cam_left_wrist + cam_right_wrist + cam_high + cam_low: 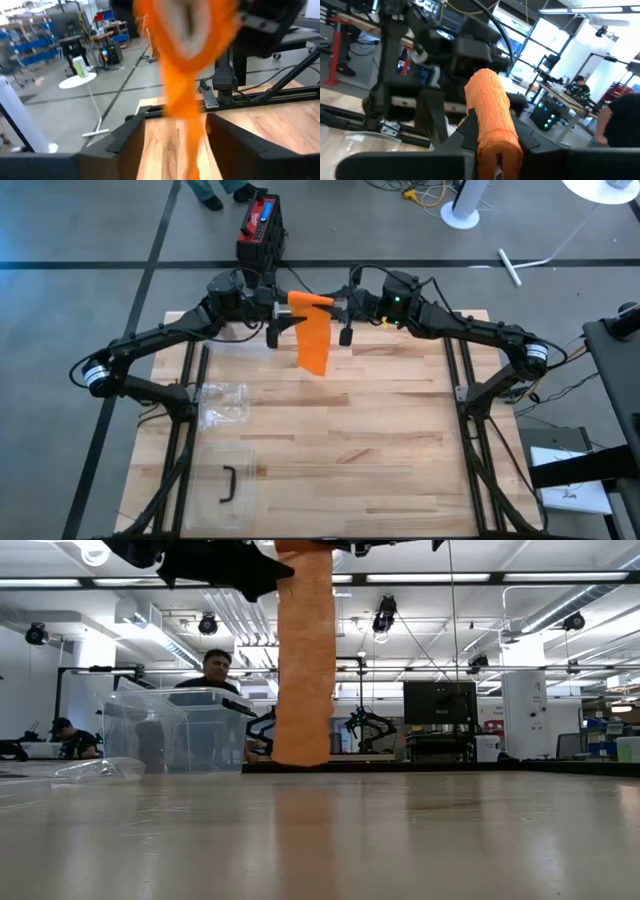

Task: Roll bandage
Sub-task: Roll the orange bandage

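- Right gripper (335,304) clamps the rolled end of the orange bandage (314,340), raised above the table's (400,430) far edge.
- Left gripper (283,315) faces it across the roll; I cannot tell its grip.
- Loose tail hangs above the table. I judge rolling underway; next, wind in the tail.
- Clear bin (228,482), near edge, has 1 dark handle.

The middle and near right of the wooden table (380,430) lie bare, so a gripper could sweep there freely. The far edge is crowded: the left gripper (275,320) and right gripper (343,320) meet there, with the orange bandage (314,340) hanging between them almost to the tabletop. On the left side, crumpled clear plastic (224,402) and a clear lidded box (232,480), probably shallow, block passage.
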Robot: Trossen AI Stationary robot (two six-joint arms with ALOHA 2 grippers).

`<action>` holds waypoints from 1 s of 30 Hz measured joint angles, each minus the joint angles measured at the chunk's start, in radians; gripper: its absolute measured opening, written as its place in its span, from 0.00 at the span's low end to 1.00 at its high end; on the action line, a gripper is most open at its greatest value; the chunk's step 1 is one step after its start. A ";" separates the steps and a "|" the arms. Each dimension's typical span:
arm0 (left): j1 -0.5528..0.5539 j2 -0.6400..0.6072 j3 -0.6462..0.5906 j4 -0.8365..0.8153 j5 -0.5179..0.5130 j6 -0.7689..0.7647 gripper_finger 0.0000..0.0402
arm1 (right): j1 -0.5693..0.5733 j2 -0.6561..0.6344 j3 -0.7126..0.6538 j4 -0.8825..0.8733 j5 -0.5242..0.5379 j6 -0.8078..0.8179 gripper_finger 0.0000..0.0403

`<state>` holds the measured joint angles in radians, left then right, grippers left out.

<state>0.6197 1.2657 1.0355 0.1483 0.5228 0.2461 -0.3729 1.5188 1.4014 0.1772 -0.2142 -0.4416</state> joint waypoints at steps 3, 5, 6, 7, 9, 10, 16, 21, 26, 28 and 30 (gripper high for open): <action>0.000 0.024 -0.001 0.048 0.000 -0.042 0.55 | 0.000 0.000 0.002 0.004 -0.003 0.021 0.13; 0.000 0.040 0.000 0.065 0.002 -0.069 0.56 | 0.000 0.000 0.002 0.000 -0.002 0.036 0.12; 0.000 0.052 0.000 0.069 0.002 -0.071 0.55 | 0.000 0.002 0.002 0.000 -0.002 0.040 0.11; 0.000 0.063 0.000 0.075 0.003 -0.072 0.53 | 0.000 0.002 0.002 -0.001 -0.002 0.040 0.11; -0.002 0.081 0.000 0.087 0.006 -0.079 0.45 | 0.000 0.002 0.002 0.000 -0.003 0.046 0.11; -0.002 0.088 -0.001 0.097 0.010 -0.083 0.40 | 0.000 0.002 0.002 0.001 -0.003 0.056 0.11; -0.005 0.119 0.000 0.122 0.018 -0.114 0.03 | 0.000 0.003 0.024 0.009 -0.003 0.125 0.11; -0.006 0.119 -0.015 0.122 0.019 -0.109 0.01 | -0.001 0.003 0.065 -0.001 -0.003 0.163 0.12; -0.006 0.108 -0.048 0.117 0.019 -0.085 0.00 | -0.020 0.003 0.127 -0.076 -0.003 0.212 0.12; -0.006 0.102 -0.050 0.085 0.019 -0.066 0.00 | -0.034 0.003 0.155 -0.126 -0.002 0.243 0.12; -0.006 0.097 -0.050 0.056 0.018 -0.045 0.00 | -0.051 0.003 0.185 -0.180 -0.003 0.286 0.12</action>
<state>0.6140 1.3631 0.9852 0.2047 0.5413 0.2007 -0.4235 1.5222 1.5861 -0.0031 -0.2169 -0.1553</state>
